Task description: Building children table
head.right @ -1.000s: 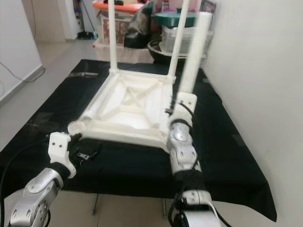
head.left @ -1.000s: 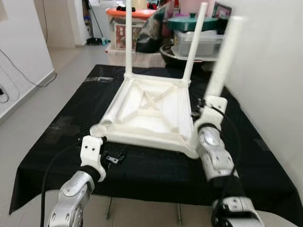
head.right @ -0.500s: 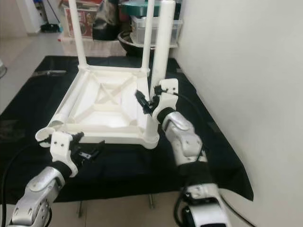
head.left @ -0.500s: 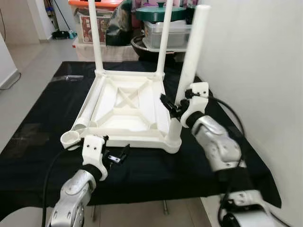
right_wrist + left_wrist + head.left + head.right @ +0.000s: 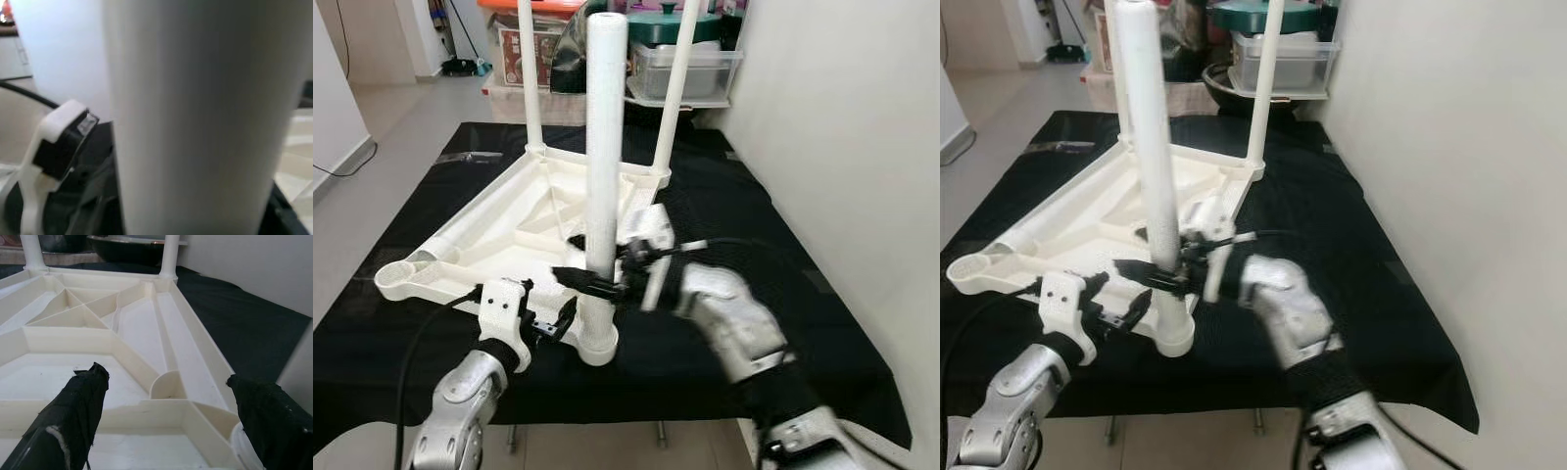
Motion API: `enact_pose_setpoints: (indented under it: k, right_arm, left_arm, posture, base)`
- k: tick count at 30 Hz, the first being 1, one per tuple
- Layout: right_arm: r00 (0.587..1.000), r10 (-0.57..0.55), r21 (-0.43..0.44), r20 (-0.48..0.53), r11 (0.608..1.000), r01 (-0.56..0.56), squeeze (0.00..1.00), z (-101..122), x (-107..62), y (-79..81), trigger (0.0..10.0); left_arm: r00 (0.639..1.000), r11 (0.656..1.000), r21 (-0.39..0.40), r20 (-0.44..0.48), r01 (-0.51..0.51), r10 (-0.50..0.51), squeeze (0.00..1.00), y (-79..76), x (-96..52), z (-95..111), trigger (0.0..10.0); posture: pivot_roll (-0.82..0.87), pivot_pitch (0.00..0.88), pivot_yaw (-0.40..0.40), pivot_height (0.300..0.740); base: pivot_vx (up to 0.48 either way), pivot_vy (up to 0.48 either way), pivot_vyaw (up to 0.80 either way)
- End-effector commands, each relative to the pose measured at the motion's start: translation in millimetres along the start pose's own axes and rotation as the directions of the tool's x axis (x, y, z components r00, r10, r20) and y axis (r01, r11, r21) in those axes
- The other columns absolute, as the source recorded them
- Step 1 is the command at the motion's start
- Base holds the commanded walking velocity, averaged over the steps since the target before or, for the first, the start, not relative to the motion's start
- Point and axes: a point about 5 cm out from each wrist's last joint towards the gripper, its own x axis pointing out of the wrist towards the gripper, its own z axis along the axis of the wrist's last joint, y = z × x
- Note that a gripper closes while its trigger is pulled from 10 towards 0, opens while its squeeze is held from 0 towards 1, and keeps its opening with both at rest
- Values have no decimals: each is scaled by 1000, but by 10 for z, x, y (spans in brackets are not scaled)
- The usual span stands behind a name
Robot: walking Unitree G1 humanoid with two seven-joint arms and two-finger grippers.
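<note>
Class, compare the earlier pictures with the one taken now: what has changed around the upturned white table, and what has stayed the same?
The right gripper has swung across to the near corner and now clasps the near leg low down; earlier it was already holding that leg. The camera has also shifted. The upturned table top stays on the black cloth, two far legs remain upright, and the left gripper stays open at the near edge.

White wall (image 5: 842, 117) runs along the right, pale tile floor (image 5: 401, 127) on the left. Stacked storage bins (image 5: 690, 69) w/ clutter at the back.
</note>
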Motion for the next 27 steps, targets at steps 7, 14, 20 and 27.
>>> enact_pose_setpoints:
  k: [7, 14, 20, 27]
  right_arm:
    - [375, -879, -32, -295, 402, 915, 0, -552, -691, -763, 0]
    - [321, -932, 40, -166, 319, 947, 0, -421, -822, -549, 10000]
    - [512, -857, 168, 55, 514, 841, 1000, -107, -579, -457, 10000]
    - [714, -689, 179, 125, 723, 667, 0, 245, -422, -657, 10000]
  left_arm:
    - [1000, 1000, -11, -19, 2, -3, 0, -19, -22, -58, 10000]
    - [1000, 1000, -13, -22, 8, -8, 0, -27, -15, -69, 10000]
    - [1000, 1000, -15, -20, 14, -14, 0, -40, 2, -64, 10000]
    - [1000, 1000, -14, -11, 0, 0, 0, -19, 0, -46, 10000]
  posture:
    - [89, 0, -82, 740]
    - [67, 0, -69, 740]
    - [69, 0, -71, 740]
    - [92, 0, -86, 740]
  base:
    - [0, 0, 0]
    - [0, 0, 0]
    - [0, 0, 0]
    - [0, 0, 0]
